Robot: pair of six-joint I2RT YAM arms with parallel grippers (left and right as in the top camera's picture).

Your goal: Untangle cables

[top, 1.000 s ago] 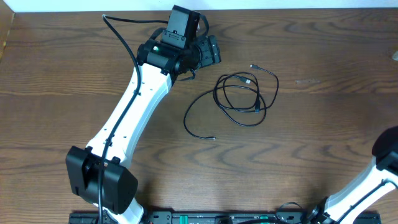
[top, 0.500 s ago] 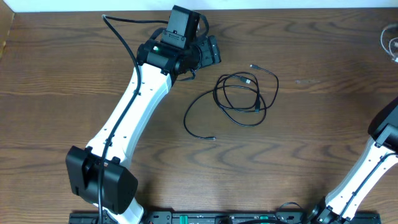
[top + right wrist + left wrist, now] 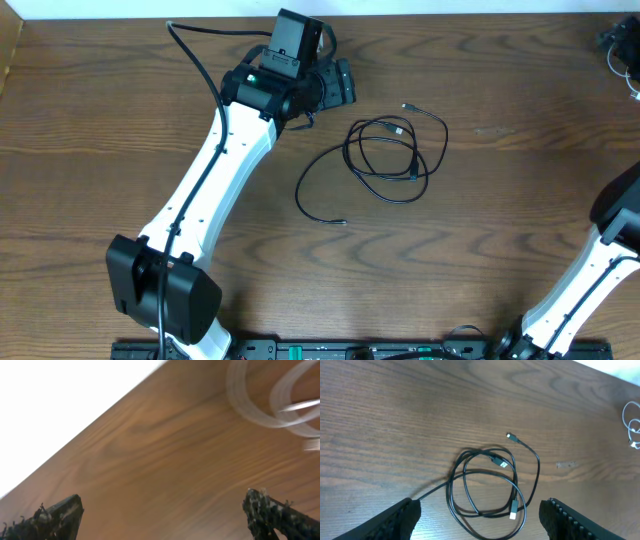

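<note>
— Where are the cables?

— The black cables lie on the desk, a little toward 1 o'clock from its middle in the overhead view. They are thin, glossy cords wound into loose overlapping ovals, flat on the dark, streaky wood grain. One tail runs out toward 7 o'clock and ends in a small tip. Another arcs up toward 12 o'clock and ends in a tiny plug. From the left wrist camera the black cables show a pale, metallic plug at the 5 o'clock edge of the loops and a dark one near their top. How many cords make up the bundle I cannot tell.

— And the white one?

— The white cable sits well apart, at the desk's 2 o'clock corner, cut off by the frame edge — thin round loops. In the right wrist view the white cable is a blurred pale curl at 1 o'clock.

— The end effectors?

— The left end effector is black and blocky, on the smooth white left arm. It sits at 10 o'clock of the black loops, near but not touching. Its dark fingers, one with a toothed edge, are spread wide with nothing between them. The right end effector has rough black fingers spread wide too — nothing held, only bare wood between them.
</note>
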